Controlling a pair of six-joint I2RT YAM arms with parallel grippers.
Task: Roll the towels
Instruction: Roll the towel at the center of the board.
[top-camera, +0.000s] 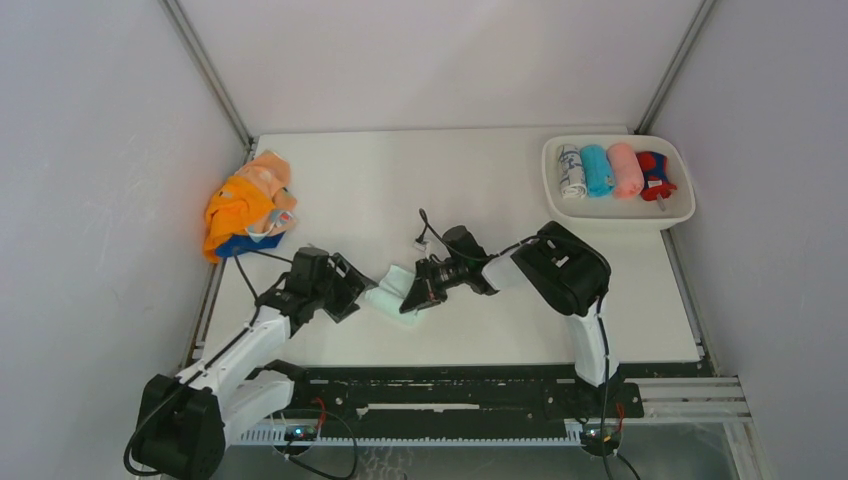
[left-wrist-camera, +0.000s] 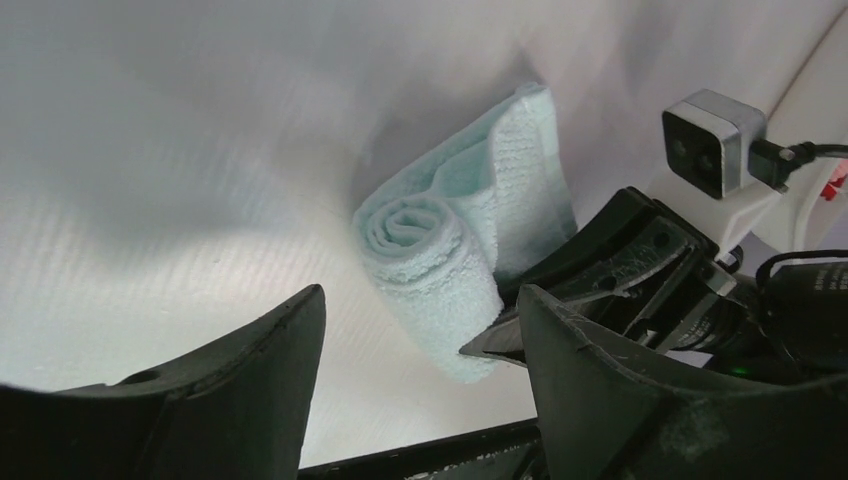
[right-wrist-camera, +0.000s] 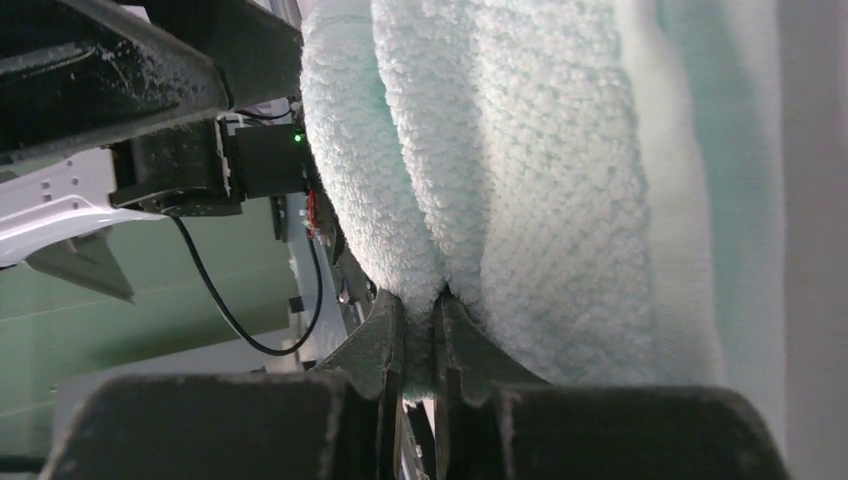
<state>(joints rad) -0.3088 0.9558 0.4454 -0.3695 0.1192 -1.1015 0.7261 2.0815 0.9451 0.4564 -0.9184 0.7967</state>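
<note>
**Top external view: mint towel pinched right, left jaws free**

The mint towel (top-camera: 390, 292) lies near the table's (top-camera: 450, 180) near edge, left of middle, between the two grippers. The right gripper (top-camera: 412, 298) is clamped on a fold of it, and its wrist view shows the terry squeezed between closed fingertips. The left gripper (top-camera: 355, 290) stands with jaws spread wide and holds nothing, just beside the roll's spiral end.

The roll looks partly wound, with a flat tail lying beyond it. To finish cleanly, the right pinch should probably keep the core tight while the left jaws close across the whole roll, not one layer, so the spiral does not spring loose.

A pile of unrolled towels (top-camera: 245, 205) waits at the far left corner. Four rolled towels (top-camera: 612, 170) lie in the white tray (top-camera: 620, 225) at the far right corner.

No brand or writing is legible, and the print on one rolled towel is too small to read.
</note>
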